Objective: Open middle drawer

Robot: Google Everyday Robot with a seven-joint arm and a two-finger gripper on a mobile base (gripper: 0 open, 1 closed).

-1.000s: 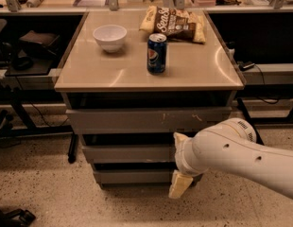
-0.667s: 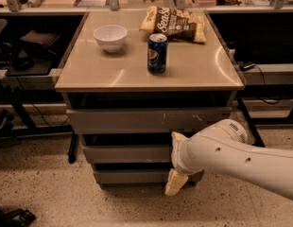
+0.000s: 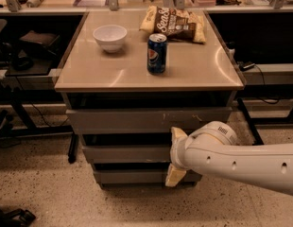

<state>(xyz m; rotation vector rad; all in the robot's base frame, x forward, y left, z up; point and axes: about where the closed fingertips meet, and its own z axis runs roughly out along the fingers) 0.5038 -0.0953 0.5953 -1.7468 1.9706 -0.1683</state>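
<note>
The middle drawer (image 3: 125, 153) is the plain grey front between the taller flecked top front (image 3: 146, 119) and the narrow bottom front (image 3: 132, 176). It sits nearly flush with the others. My gripper (image 3: 176, 155) is at the right part of the middle drawer front, and the white arm (image 3: 241, 162) comes in from the right. One pale finger (image 3: 177, 136) shows at the drawer's upper edge and the other (image 3: 173, 175) at its lower edge. They are spread apart, so the gripper is open. The wrist hides the right end of the drawer front.
On the tan top (image 3: 203, 74) stand a white bowl (image 3: 110, 36), a blue soda can (image 3: 157, 54) and a chip bag (image 3: 177, 23). Dark shelving and cables flank the cabinet. Speckled floor (image 3: 47, 193) lies in front.
The arm and gripper have shifted a little to the left and down along the drawer fronts. The drawers have not moved.
</note>
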